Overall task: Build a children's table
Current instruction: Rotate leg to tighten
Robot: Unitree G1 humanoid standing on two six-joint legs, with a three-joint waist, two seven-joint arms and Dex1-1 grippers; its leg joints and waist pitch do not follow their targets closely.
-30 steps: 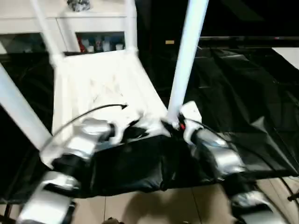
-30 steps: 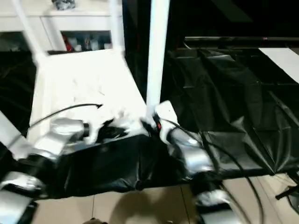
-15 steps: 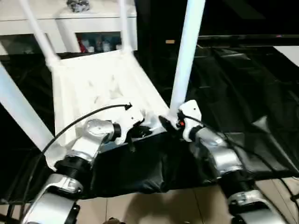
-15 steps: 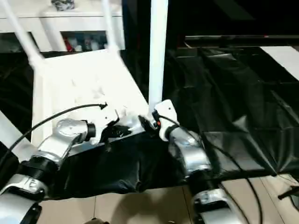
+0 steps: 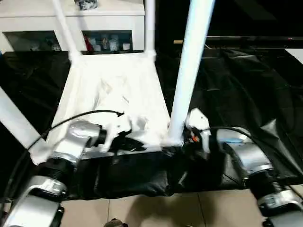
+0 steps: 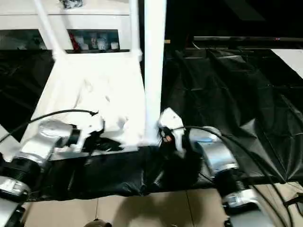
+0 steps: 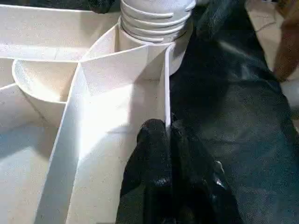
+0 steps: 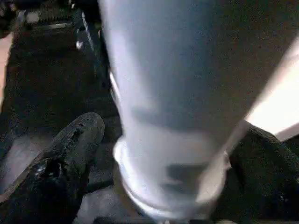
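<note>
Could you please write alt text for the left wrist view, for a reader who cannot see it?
The left hand, two black fingers closed together, pinches the thin upright rim of the white plastic ribbed tabletop lying underside up. Just beyond, a white tubular leg with a threaded end sits in the round corner socket, and black plastic sheeting lies beside the tabletop.

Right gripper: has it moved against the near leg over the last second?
Yes. The right gripper has shifted and turned a little beside the foot of the leg, and its fingers are now wider open.
</note>
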